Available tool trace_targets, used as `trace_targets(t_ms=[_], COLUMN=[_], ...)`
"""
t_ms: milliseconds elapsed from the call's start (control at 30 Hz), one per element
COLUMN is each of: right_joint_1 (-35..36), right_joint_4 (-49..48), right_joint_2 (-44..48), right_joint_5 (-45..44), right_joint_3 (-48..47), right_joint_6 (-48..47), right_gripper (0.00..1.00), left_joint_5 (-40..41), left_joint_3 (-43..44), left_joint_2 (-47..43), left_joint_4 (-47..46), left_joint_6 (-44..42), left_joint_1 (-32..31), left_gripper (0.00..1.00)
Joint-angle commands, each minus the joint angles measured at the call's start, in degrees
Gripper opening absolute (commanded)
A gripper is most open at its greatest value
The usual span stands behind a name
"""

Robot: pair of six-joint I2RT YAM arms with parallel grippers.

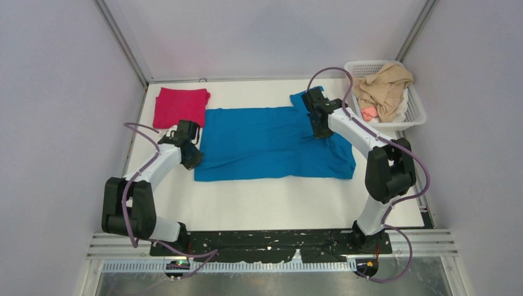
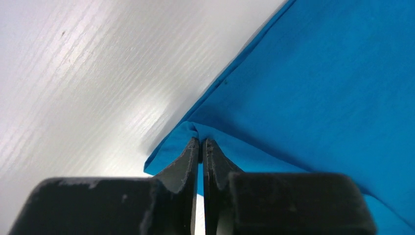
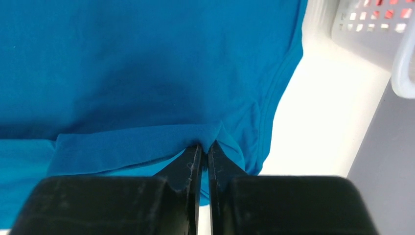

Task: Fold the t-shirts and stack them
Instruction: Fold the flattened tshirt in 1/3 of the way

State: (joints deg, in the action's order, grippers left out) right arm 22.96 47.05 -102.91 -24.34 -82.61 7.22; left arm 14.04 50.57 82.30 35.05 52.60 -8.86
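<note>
The bright blue t-shirt lies spread across the middle of the white table, its near long edge straight. At the back left the crimson t-shirt sits folded into a small square. My left gripper is at the blue shirt's left edge. In the left wrist view it is shut on a pinched ridge of the blue cloth. My right gripper is over the shirt's right part, near its back edge. In the right wrist view it is shut on a folded lip of blue cloth.
A white plastic basket stands at the back right corner, holding tan cloth and something pink. Its wall shows close to the right gripper. Grey walls enclose the table on three sides. The arm bases are on the near edge.
</note>
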Motion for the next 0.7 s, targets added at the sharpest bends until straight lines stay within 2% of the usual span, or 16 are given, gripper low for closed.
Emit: trace_targets(t_ms=[0, 33, 67, 100, 133, 267, 300, 333, 400, 467, 533, 567, 633, 667], right_joint_1=[-0.7, -0.7, -0.7, -0.8, -0.8, -0.8, -0.7, -0.8, -0.7, -0.8, -0.8, -0.8, -0.7, -0.5], right_joint_4=[-3.6, -5.0, -7.1, -7.9, -8.1, -8.3, -8.6, -8.9, -10.2, -12.7, -17.3, -21.7, -27.5, -28.3], right_joint_2=[-5.2, -5.9, -7.5, -8.3, -10.0, -10.6, -8.6, -7.1, -1.7, 5.3, 11.6, 14.5, 15.6, 15.2], right_joint_5=[-3.2, -3.5, -5.4, -6.6, -8.7, -11.9, -12.0, -11.9, -9.9, -4.3, 7.7, 18.3, 31.5, 33.9], right_joint_3=[-5.2, -5.8, -6.3, -8.1, -9.0, -12.5, -11.4, -10.1, -5.0, 2.4, 10.8, 16.5, 22.3, 23.5], right_joint_6=[-3.1, -4.1, -4.5, -5.1, -5.4, -5.6, -3.8, -2.5, 1.8, 6.4, 9.4, 10.4, 12.6, 12.9], right_gripper=[0.19, 0.23, 0.29, 0.33, 0.46, 0.68, 0.73, 0.84, 1.0, 0.96, 0.95, 0.95, 0.95, 0.95], left_joint_5=[2.5, 2.0, 1.7, 1.6, 1.6, 3.9, 3.9, 3.4, 1.5, -0.6, -4.2, -6.6, -10.3, -11.9], left_joint_3=[5.8, 6.7, 7.7, 8.5, 8.9, 9.9, 9.8, 9.4, 8.3, 8.0, 7.9, 7.6, 7.1, 6.7], left_joint_2=[4.2, 5.2, 5.9, 6.2, 6.2, 2.6, 1.3, -0.5, -2.5, -3.3, -2.6, -2.0, -0.5, 0.3], left_joint_4=[0.7, 1.0, 1.5, 2.2, 2.6, 5.9, 6.2, 6.2, 4.7, 3.5, 2.0, 0.6, -1.9, -3.0], left_joint_6=[1.1, 0.8, 0.5, 0.4, 0.1, 1.3, 1.5, 1.6, 0.6, -0.9, -2.4, -3.2, -3.8, -4.1], left_joint_1=[0.8, 0.9, 1.0, 1.0, 1.0, 1.0, 1.0, 0.8, -0.3, -1.7, -2.6, -2.9, -3.6, -4.0], left_gripper=[0.16, 0.27, 0.45, 0.59, 0.68, 0.98, 0.99, 0.99, 1.0, 1.0, 1.0, 1.0, 1.0, 1.0])
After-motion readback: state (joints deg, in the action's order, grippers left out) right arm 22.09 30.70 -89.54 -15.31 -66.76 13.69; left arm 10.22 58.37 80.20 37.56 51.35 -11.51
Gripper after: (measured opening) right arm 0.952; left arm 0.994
